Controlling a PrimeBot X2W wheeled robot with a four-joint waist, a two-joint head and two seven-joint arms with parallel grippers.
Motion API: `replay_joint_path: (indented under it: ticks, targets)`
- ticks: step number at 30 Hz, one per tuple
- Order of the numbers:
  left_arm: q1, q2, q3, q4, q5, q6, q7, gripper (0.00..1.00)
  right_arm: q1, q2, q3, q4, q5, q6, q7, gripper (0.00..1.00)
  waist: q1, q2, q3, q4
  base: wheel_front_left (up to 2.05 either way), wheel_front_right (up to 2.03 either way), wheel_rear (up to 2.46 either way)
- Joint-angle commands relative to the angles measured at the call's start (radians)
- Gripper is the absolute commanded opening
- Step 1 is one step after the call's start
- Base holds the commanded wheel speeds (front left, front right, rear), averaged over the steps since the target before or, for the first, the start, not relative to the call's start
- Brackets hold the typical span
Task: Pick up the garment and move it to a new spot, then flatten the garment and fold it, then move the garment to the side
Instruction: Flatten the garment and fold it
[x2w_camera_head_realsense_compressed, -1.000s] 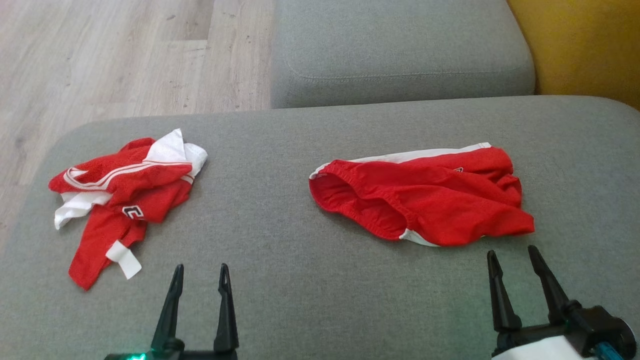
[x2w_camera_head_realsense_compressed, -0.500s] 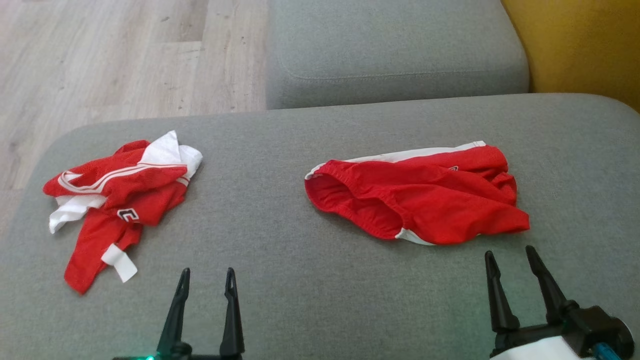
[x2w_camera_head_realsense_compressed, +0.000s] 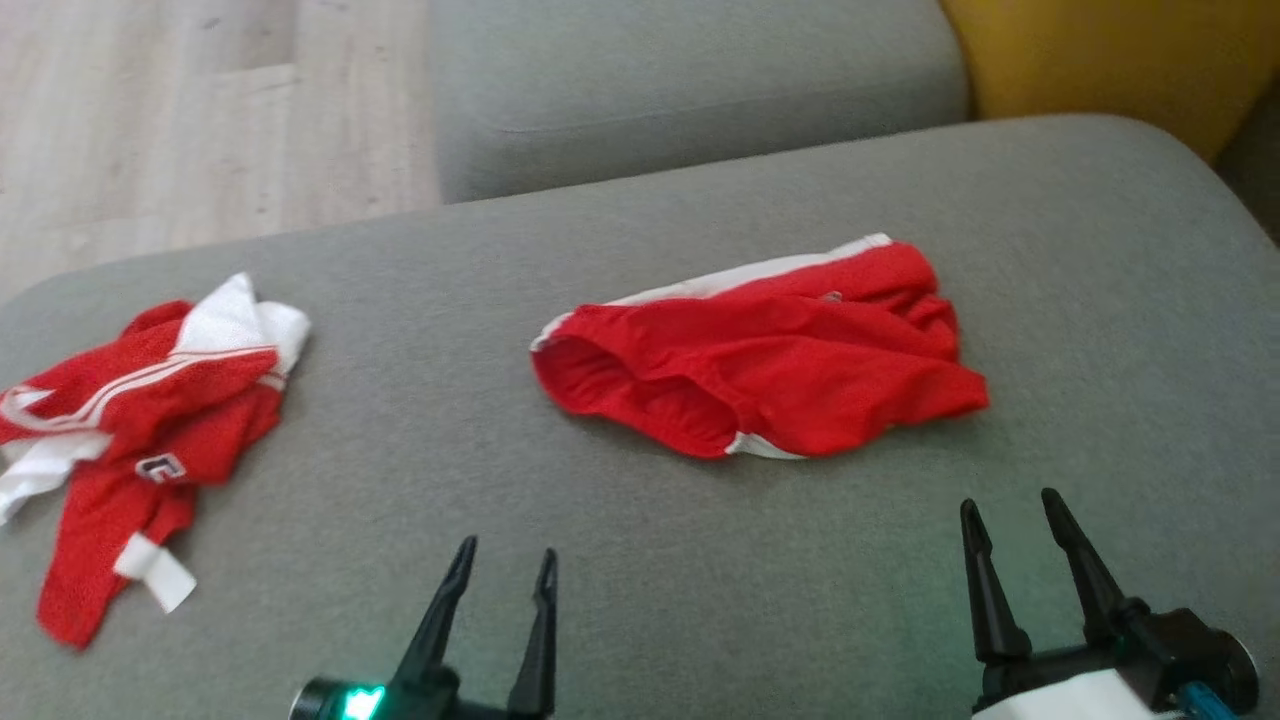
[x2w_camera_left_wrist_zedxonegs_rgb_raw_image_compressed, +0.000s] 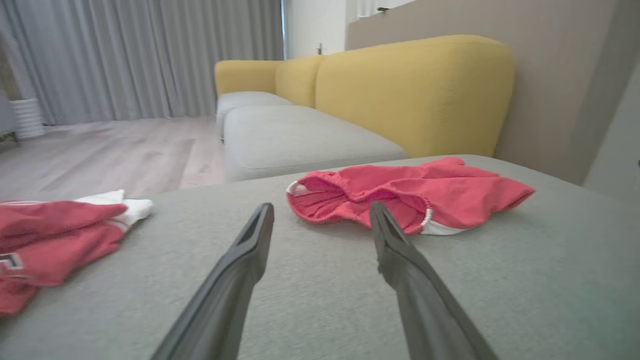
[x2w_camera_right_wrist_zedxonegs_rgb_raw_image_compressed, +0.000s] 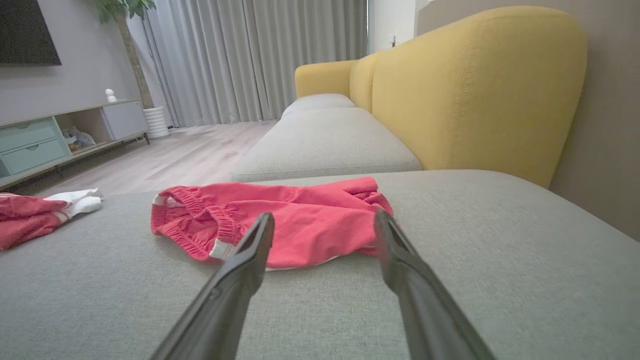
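Shorts (x2w_camera_head_realsense_compressed: 770, 360) on grey cushion (x2w_camera_head_realsense_compressed: 640, 560), just beyond right hand (x2w_camera_head_realsense_compressed: 1009, 500) (fingers (x2w_camera_head_realsense_compressed: 985, 590) apart).

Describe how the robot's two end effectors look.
The left end effector has two long, dark, tapering fingers on a black base with a glowing green light. The right end effector has the same fingers, with a white casing and a teal-blue part behind.
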Motion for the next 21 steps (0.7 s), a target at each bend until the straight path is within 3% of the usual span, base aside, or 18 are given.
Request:
replay_joint_path:
  ticks: [1, 11, 21]
  targets:
    - [-0.065, -0.008, 0.02, -0.013, 0.003, -0.006, -0.008, 1.0, -0.045, -0.007, 0.023, -0.034, -0.003, -0.001, -0.004, 1.0, -0.0001, -0.0001, 0.023, -0.037, 0.0, 0.0, 0.0]
    - [-0.331, -0.008, -0.113, 0.281, 0.042, -0.05, -0.008, 1.0, -0.106, -0.007, 0.041, -0.043, 0.014, -0.001, -0.004, 1.0, -0.0001, -0.0001, 0.137, -0.158, 0.0, 0.0, 0.0]
    - [-0.594, -0.008, -0.216, 0.535, 0.029, -0.067, -0.008, 1.0, -0.16, -0.007, 0.049, -0.049, 0.043, -0.001, -0.004, 1.0, -0.0001, -0.0001, 0.242, -0.227, 0.0, 0.0, 0.0]
